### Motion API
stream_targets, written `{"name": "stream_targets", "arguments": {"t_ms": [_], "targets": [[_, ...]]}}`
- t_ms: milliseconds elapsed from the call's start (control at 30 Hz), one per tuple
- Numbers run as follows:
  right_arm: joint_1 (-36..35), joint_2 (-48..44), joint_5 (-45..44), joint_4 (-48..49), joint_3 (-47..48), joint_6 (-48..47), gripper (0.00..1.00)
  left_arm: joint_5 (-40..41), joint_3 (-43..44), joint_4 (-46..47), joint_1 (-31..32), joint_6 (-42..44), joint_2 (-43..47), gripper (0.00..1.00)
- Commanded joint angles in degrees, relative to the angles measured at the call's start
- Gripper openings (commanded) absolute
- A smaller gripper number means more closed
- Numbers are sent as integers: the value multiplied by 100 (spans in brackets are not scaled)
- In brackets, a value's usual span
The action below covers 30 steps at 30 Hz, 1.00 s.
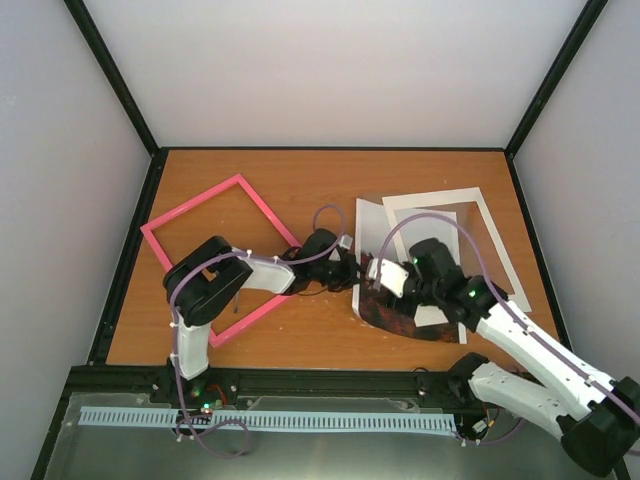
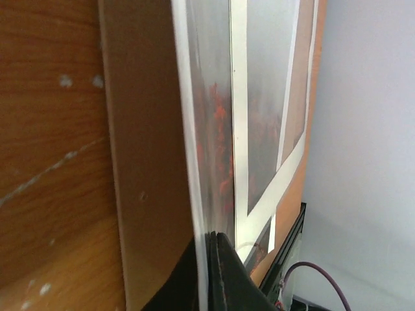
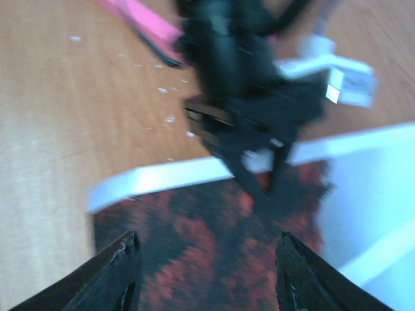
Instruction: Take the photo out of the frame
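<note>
The pink frame lies on the left of the table, and its corner shows in the right wrist view. The photo, red-orange trees with a white border, lies right of centre with its left edge lifted. My left gripper is shut on that edge. In the left wrist view the photo stands edge-on between the closed fingers. My right gripper is open just above the photo, fingers spread wide, facing the left gripper.
A white mat border lies at the right back, partly over the photo. A tan board shows beside the photo in the left wrist view. Black rails edge the table. Small white specks dot the wood.
</note>
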<state>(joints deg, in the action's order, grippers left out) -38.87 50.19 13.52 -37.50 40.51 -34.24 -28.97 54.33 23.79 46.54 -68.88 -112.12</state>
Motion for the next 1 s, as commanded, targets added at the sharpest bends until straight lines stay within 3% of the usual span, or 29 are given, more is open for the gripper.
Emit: {"name": "stream_targets", "arguments": {"t_ms": [0,67,200,433,633,767,967], "targets": [[1287,323,874,73,279,-125,55,176,-312,-67,-40,256,682,1],[1971,626,1203,247,405,6,54,285,-564,-200,-40,339,1031,1],[2700,1307,877,627,519,294,52,600,-808,-977,-40,798,1886,1],[3160,1545,498,620,718,728,52,2082,-793,-3575,-43,1570,3984,1],[3491,1242,822,136,1275,1524,56,3316,-82,-5154,-41,2160,5394,1],[3770,1131,1541,-173,1628,1945,58,3402,344,-5218,-41,2740,5482,1],[4191,1214,2385,-730,2485,2101,60,2825,1505,-4708,-42,3193,4121,1]]}}
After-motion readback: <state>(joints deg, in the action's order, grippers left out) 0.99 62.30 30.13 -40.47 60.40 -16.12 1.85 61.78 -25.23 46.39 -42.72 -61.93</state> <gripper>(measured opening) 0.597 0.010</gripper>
